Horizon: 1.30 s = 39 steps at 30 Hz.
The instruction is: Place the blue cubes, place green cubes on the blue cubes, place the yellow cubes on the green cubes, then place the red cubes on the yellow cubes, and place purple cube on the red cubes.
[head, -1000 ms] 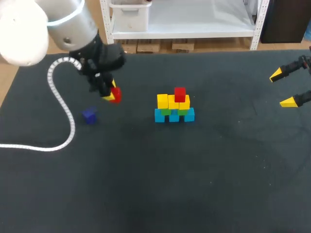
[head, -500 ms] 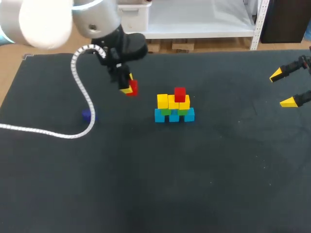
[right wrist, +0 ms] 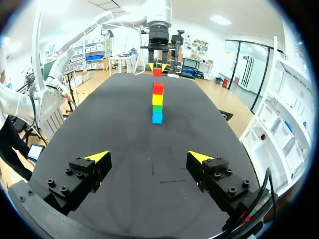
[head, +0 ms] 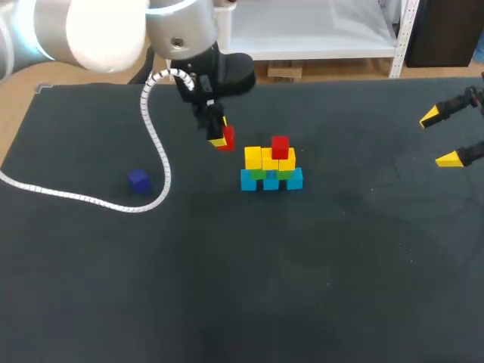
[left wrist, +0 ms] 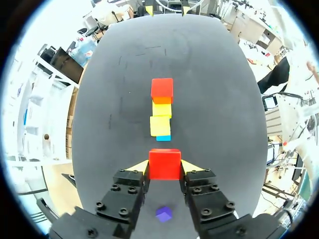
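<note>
Head view, left arm: left gripper (left wrist: 165, 168) clamped on a red cube (left wrist: 164, 163), one yellow fingertip against each of two opposite sides, cube held above the table (head: 302, 265). The stack (left wrist: 160, 124) stands straight ahead of these fingers, near but apart: blue cubes (head: 271, 180) at the base, green cubes (head: 259, 174) on them, yellow cubes (head: 269, 159) above, a second red cube (head: 280, 146) on top toward the end farther from the fingers. The purple cube (head: 138, 180) lies alone behind the left fingers, well apart from the stack. The right gripper (right wrist: 148, 157) has its fingers spread wide with nothing between them, the stack far ahead.
</note>
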Tool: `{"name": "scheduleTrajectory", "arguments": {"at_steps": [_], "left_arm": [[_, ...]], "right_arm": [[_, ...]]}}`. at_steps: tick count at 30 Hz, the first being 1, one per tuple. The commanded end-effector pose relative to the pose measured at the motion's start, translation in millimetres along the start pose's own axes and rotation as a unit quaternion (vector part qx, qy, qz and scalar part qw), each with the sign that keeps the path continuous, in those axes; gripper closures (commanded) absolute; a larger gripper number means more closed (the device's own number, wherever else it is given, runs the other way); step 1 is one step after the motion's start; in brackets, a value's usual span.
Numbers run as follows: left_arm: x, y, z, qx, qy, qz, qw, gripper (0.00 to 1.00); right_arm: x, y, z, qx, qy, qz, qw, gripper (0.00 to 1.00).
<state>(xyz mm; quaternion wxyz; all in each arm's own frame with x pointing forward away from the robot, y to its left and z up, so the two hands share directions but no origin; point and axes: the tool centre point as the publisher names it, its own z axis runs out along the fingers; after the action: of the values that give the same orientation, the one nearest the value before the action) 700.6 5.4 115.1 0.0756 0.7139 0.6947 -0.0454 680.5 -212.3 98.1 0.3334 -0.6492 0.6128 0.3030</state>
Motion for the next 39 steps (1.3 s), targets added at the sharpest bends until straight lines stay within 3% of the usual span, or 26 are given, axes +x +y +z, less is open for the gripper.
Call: {"name": "scheduleTrajectory", "arguments": {"at_steps": [1,25,39], "left_arm": [[-9.2,3.8,3,0.004,0.007,0.001,1.000,1.00],[-46.3,5.4,18,0.008,-0.022,0.009,1.000,1.00],[-58.0,5.0,23,0.011,-0.027,0.004,1.000,1.00]], "right_arm": [[0,0,0,0.000,-0.001,0.000,1.000,0.00],[0,0,0,0.000,-0.001,0.000,1.000,0.00],[0,0,0,0.000,-0.001,0.000,1.000,0.00]]}}
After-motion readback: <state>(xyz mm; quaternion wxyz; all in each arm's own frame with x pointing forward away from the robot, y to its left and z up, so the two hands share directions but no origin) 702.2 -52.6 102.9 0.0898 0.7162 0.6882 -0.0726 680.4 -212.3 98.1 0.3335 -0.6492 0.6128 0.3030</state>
